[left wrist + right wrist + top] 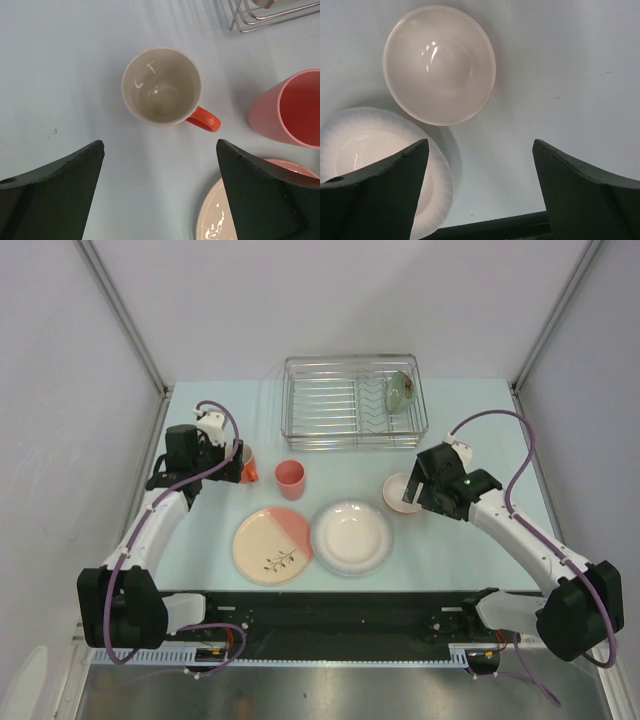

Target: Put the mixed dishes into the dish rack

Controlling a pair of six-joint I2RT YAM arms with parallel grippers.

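Note:
The orange mug (162, 86) stands upright on the table, and my open, empty left gripper (160, 150) hovers just above and short of it; it shows half hidden under that gripper (235, 462) in the top view (250, 469). The small pink cup (290, 480) stands to its right. The cream-and-pink plate (272, 545) and white plate (351, 537) lie side by side near the front. My open, empty right gripper (480, 147) hovers beside the pale pink bowl (440, 65). The green bowl (402, 390) stands on edge in the dish rack (300, 435) at the back.
The rack's near corner (260, 15) shows in the left wrist view, with the pink cup (292, 112) and the plate's rim (215, 215). The white plate (365, 150) lies left of my right gripper. The table's dark front edge (495, 230) is close below.

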